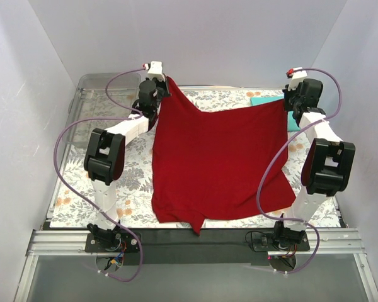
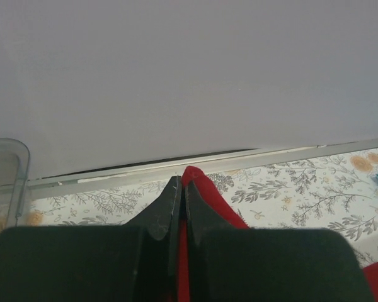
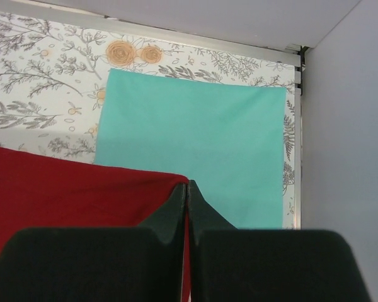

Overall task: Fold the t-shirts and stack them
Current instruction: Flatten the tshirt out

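The dark red t-shirt [image 1: 217, 163] hangs stretched between both grippers over the floral mat, its lower part draping to the near edge. My left gripper [image 1: 166, 85] is shut on its far left corner, red cloth [image 2: 205, 185] showing between and past the fingertips. My right gripper [image 1: 286, 104] is shut on its far right corner [image 3: 113, 185]. The teal t-shirt [image 3: 195, 157] lies folded flat on the mat at the far right, just beyond and under the right gripper; in the top view only a strip of it [image 1: 264, 100] shows.
A clear plastic tray [image 1: 101, 91] stands at the far left, its corner in the left wrist view [image 2: 6, 170]. The floral mat [image 1: 132, 182] covers the table. White walls close in at the back and both sides; a metal rail [image 1: 195, 242] runs along the near edge.
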{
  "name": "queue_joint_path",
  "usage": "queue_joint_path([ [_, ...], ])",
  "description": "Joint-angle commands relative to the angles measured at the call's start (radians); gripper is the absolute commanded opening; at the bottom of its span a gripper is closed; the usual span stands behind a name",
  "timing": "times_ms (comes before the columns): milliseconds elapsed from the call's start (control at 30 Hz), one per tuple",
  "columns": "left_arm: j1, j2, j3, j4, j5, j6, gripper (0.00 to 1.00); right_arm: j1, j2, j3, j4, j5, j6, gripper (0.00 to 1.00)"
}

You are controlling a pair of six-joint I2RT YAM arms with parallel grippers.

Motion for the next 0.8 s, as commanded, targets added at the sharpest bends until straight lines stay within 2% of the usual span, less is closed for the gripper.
queue_joint_path([
  [0,0.02,0.031,0.13,-0.054,0.009,0.0,0.0,-0.001,0.046,0.1,0.057,0.044,0.031,0.01],
  [167,0.031,0.1,0.276,-0.1,-0.005,-0.012,0.0,0.002,0.112,0.197,0.049,0.093,0.042,0.01],
  [333,0.043,0.137,0.296,-0.119,0.025,-0.083,0.02,0.004,0.158,0.252,0.008,0.074,0.047,0.03],
  [367,0.045,0.142,0.298,-0.125,0.044,-0.089,0.09,0.004,0.159,0.249,0.005,0.064,0.042,0.13],
  [400,0.046,0.145,0.299,-0.132,0.052,-0.098,0.27,0.004,0.155,0.248,0.0,0.06,0.038,0.18],
  [433,0.049,0.143,0.301,-0.149,0.066,-0.118,0.39,0.004,0.15,0.245,-0.011,0.058,0.028,0.25],
  [467,0.052,0.139,0.301,-0.158,0.092,-0.124,0.49,0.004,0.141,0.24,-0.014,0.058,0.009,0.39],
  [533,0.057,0.099,0.301,-0.186,0.141,-0.139,0.64,0.002,0.092,0.204,-0.023,0.058,-0.025,0.53],
  [567,0.057,0.079,0.296,-0.2,0.159,-0.149,0.7,0.001,0.069,0.188,-0.03,0.049,-0.068,0.65],
  [600,0.059,0.05,0.291,-0.214,0.19,-0.153,0.8,-0.002,0.014,0.165,-0.04,0.037,-0.09,0.72],
  [633,0.059,-0.008,0.273,-0.25,0.202,-0.159,0.85,-0.006,-0.017,0.119,-0.052,0.0,-0.113,0.75],
  [667,0.06,-0.051,0.261,-0.279,0.221,-0.178,0.87,-0.012,-0.049,0.089,-0.111,-0.029,-0.14,0.82],
  [733,0.06,-0.199,0.178,-0.384,0.258,-0.228,0.87,-0.028,-0.152,0.033,-0.187,-0.11,-0.253,0.85],
  [767,0.062,-0.255,0.126,-0.419,0.271,-0.257,0.87,-0.036,-0.187,-0.037,-0.293,-0.183,-0.293,0.86],
])
